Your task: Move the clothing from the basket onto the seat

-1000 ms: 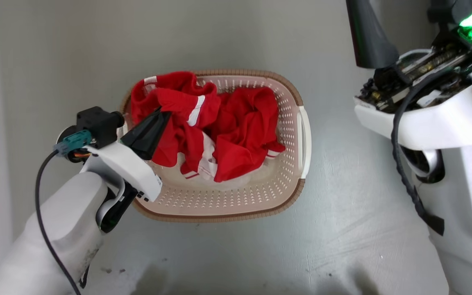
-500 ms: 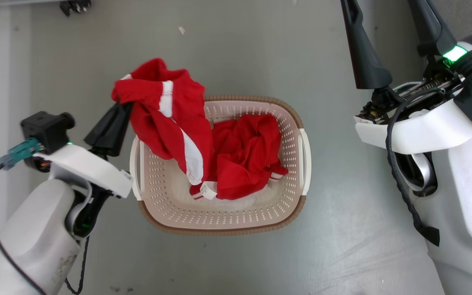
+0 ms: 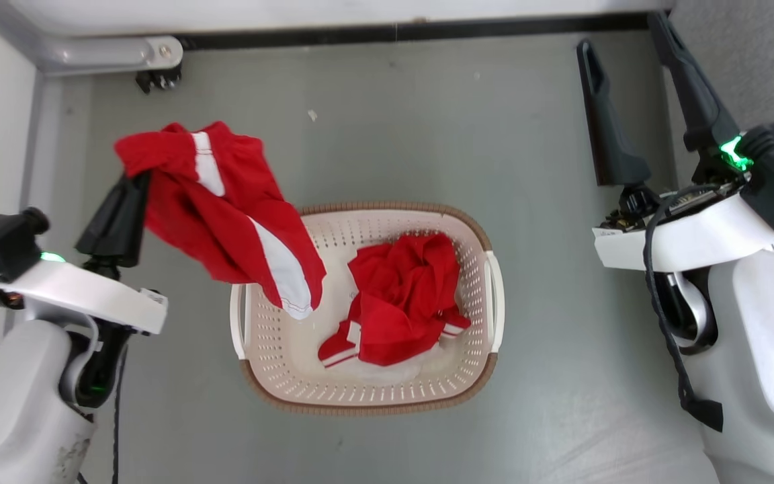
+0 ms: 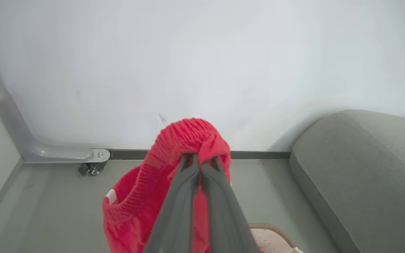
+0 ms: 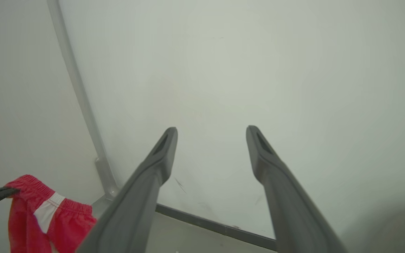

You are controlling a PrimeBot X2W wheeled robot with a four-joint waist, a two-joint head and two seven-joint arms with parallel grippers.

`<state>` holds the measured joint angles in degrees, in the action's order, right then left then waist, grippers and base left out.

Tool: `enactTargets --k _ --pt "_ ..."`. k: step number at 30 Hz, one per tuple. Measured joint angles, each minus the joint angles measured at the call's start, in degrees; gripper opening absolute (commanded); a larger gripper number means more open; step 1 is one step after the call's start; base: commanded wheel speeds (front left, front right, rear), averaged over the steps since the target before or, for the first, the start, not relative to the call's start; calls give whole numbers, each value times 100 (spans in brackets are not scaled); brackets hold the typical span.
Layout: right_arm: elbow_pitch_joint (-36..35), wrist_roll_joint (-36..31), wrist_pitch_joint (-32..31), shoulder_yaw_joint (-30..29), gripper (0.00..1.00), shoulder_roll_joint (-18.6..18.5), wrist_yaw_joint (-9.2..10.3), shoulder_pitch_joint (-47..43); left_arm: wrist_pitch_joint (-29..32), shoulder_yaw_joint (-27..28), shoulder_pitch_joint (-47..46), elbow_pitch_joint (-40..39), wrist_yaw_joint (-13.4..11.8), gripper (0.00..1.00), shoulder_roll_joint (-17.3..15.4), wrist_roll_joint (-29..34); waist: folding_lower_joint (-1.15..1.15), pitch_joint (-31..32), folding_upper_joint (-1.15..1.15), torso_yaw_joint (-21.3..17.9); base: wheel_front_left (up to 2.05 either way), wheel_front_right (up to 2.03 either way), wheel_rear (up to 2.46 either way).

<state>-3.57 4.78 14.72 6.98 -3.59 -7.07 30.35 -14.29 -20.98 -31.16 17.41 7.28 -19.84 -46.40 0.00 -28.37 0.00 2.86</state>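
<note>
Left of cream perforated plastic basket [image 3: 373, 400]: red white-striped garment [image 3: 219, 222] pinched in closed left gripper [image 3: 133, 183].
Head view: second red garment [image 3: 404, 296] crumpled inside basket; right gripper [image 3: 621, 32] spread wide, empty. Left wrist view: one grey fabric seat cushion [image 4: 364, 168] at right.

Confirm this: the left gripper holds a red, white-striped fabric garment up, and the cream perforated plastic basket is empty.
Not empty: in the head view a crumpled red garment lies in the cream perforated plastic basket. The left gripper does hold the red, white-striped garment up.

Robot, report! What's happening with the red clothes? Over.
Left gripper shut on red garment, aloft. Right gripper open, empty. Other garment in basket. Nothing blocking.
</note>
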Motion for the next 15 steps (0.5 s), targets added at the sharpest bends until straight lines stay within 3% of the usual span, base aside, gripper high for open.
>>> enactTargets --k 15 --pt "254 180 0 -115 100 18 0 -578 -2 1386 710 -758 -1 0 167 769 0 767 0 -59 0 0 0"
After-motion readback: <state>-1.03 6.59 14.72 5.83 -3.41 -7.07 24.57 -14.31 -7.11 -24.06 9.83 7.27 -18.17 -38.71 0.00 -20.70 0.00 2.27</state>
